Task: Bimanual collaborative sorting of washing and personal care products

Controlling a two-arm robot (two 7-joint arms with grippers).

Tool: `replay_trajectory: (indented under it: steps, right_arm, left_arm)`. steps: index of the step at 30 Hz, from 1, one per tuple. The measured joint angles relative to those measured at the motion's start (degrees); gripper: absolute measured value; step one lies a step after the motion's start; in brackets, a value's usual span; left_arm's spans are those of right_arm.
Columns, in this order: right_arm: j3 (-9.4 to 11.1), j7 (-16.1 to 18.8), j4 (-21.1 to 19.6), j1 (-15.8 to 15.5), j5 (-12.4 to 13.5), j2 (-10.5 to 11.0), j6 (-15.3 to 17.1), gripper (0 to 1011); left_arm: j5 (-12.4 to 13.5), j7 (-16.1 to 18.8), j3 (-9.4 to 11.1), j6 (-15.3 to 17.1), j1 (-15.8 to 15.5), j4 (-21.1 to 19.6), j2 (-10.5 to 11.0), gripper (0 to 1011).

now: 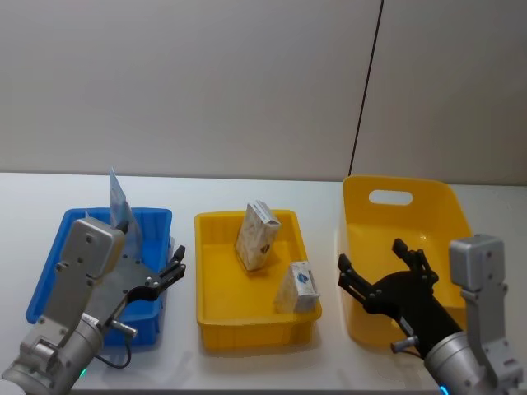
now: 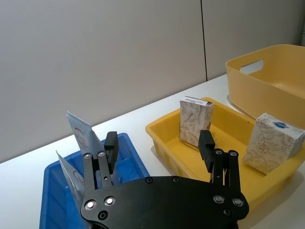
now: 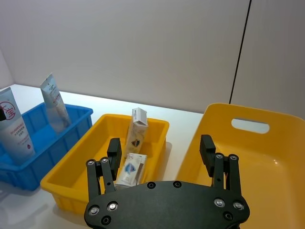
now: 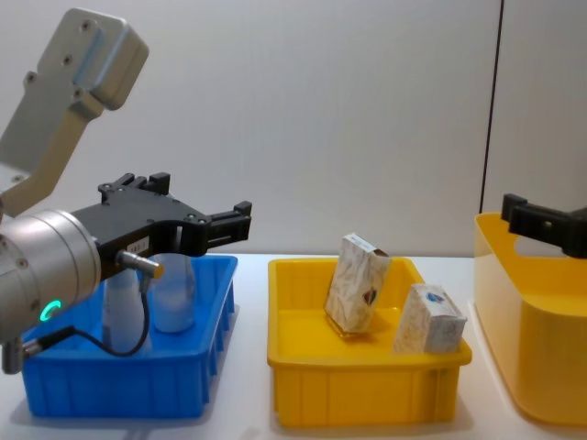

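Two pale blue tubes stand upright in the blue tray at the left; the right wrist view shows both. My left gripper hovers open over that tray's right side, with nothing between its fingers. Two beige patterned boxes sit in the shallow yellow tray: one leans upright at the back, the other is at the front right. Over the deep yellow bin, my right gripper is open and empty.
The three containers stand in a row on a white table, blue, yellow, then the deep bin with a handle slot. A plain grey wall rises behind. Narrow strips of table separate the containers.
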Motion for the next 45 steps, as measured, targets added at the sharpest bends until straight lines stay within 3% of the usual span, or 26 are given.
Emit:
replay_trajectory:
  steps: [10,22,37,45]
  right_arm:
    - [-1.8,-0.5,0.2,2.0,-0.7,-1.8,4.3,1004]
    - [-4.1,-1.9,2.7,5.5,-0.6,-5.5,13.7,1003]
    - [-4.8,-5.2,7.7,9.1,-0.4,-10.3,23.7,1004]
    - [-5.0,-6.0,9.9,10.7,-0.4,-11.8,26.3,1004]
  left_arm:
    - [0.0,0.0,0.0,0.0,0.0,0.0,0.0,1001]
    - [0.0,0.0,0.0,0.0,0.0,0.0,0.0,1001]
    - [0.0,0.0,0.0,0.0,0.0,0.0,0.0,1001]
    - [0.0,0.0,0.0,0.0,0.0,0.0,0.0,1001]
